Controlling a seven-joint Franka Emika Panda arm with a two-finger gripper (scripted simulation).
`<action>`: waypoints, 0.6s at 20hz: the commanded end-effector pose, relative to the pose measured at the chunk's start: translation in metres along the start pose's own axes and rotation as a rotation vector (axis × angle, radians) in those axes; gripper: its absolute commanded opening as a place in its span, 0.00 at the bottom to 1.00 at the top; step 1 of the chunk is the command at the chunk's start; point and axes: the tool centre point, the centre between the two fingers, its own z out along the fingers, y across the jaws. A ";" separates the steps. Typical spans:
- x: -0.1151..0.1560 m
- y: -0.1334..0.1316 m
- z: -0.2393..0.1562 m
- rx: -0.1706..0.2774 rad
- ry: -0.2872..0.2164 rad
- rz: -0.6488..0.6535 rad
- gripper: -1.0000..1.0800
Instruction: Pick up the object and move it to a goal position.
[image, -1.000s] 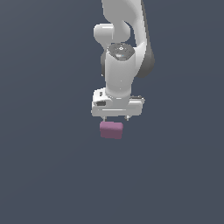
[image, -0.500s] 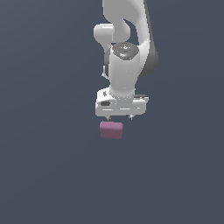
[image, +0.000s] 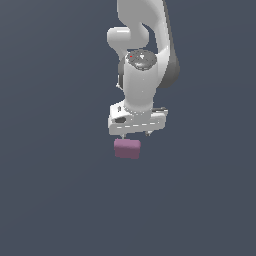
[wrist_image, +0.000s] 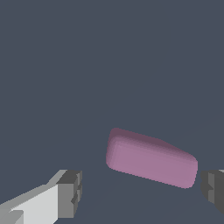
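The object (image: 127, 148) is a small mauve-pink block with rounded edges, lying flat on the dark grey surface. My white gripper (image: 135, 134) hangs directly above it, its short fingertips just over the block's top. In the wrist view the object (wrist_image: 151, 158) lies at a slant between the two grey finger pads (wrist_image: 70, 194), nearer to the one at the picture's right edge. The gripper (wrist_image: 142, 193) is open, its fingers spread wider than the block and touching nothing.
A plain dark grey surface (image: 55, 200) spreads around the block on every side. No other object, container or edge shows in either view.
The gripper has sunk a little closer to the block, and the arm's upper joints have shifted slightly. The block has not moved.
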 end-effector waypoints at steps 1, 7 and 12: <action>-0.001 0.001 0.002 0.000 -0.001 -0.041 0.96; -0.002 0.005 0.007 -0.001 -0.006 -0.174 0.96; -0.004 0.008 0.011 0.000 -0.010 -0.303 0.96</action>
